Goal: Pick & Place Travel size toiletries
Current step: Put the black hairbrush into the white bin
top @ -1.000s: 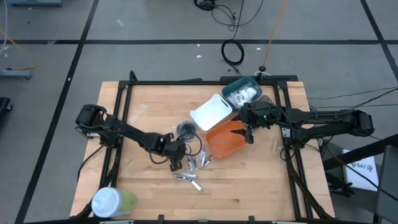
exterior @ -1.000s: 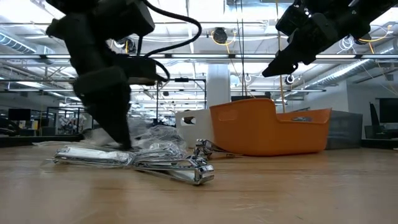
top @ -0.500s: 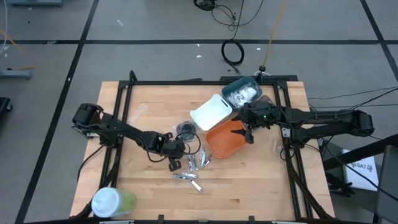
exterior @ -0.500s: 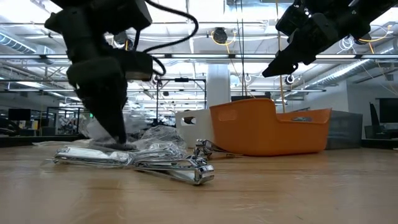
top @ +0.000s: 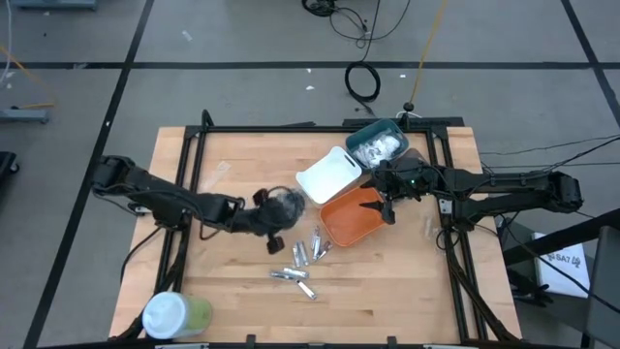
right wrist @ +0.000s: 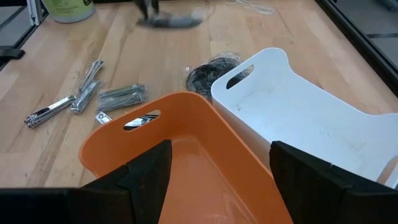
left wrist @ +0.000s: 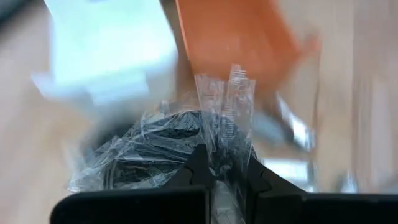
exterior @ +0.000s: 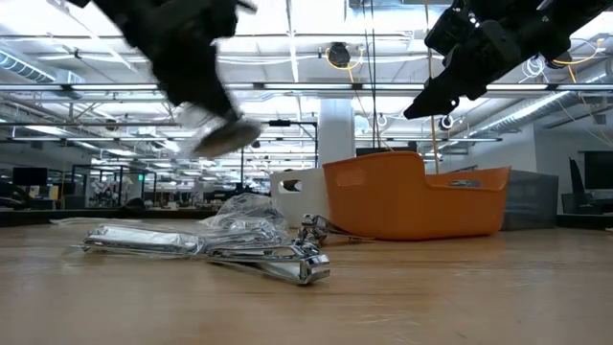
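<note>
Gripping a clear-wrapped packet (left wrist: 221,124), the left end effector (top: 269,217) hangs above the table (top: 407,301).

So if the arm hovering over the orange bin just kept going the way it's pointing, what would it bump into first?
Most likely the orange bin itself. The right end effector hangs open just above it, angled down into its empty inside, so it would probably meet the bin's floor or near wall. Depth is hard to judge.
</note>
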Controlling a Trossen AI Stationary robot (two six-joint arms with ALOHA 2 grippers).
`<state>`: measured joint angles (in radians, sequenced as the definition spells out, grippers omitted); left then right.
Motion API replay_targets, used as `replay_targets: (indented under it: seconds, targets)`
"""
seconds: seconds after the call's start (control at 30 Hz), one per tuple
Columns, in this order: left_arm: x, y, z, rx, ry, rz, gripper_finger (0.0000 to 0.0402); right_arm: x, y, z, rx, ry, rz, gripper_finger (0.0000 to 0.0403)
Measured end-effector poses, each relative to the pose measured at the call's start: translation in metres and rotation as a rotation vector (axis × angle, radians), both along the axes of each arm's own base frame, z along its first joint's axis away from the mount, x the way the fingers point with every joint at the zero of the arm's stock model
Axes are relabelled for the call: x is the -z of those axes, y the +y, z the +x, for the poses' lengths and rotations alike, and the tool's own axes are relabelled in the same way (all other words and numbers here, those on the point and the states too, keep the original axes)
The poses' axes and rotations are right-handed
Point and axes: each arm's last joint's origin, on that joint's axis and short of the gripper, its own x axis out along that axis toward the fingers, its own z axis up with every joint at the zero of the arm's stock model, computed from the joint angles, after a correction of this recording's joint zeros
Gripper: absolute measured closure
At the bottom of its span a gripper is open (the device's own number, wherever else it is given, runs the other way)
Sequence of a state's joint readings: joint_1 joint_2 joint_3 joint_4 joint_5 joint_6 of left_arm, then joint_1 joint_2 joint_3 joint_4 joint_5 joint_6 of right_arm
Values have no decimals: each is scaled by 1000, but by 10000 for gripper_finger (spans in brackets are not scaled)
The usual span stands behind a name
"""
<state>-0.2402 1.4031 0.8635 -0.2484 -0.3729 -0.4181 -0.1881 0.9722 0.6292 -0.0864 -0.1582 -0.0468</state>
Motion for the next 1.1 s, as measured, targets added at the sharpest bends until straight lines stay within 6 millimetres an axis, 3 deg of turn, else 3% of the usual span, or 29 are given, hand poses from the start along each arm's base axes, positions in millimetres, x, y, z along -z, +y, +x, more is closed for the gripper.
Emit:
replay_targets:
  seconds: [0.2, 0.4, 0.5, 0.83, 0.97, 1.1]
  targets:
    - [-26, 25, 19, -22, -263, 123, 385, 0, 0, 0, -1, -5, -3, 147]
    - [-35, 62, 33, -159, -405, 119, 387, 0, 0, 0, 0, -5, 0, 147]
    - [-33, 76, 44, -190, -389, 107, 387, -1, 0, 0, 1, -7, -1, 147]
    - [-10, 101, 109, -179, -244, 82, 386, -1, 0, 0, 1, -6, -1, 147]
    - [0, 111, 124, -212, -197, 70, 382, 0, 0, 0, 1, 0, 1, 147]
    - [7, 116, 126, -226, -168, 68, 366, 0, 0, 0, 1, 0, 1, 147]
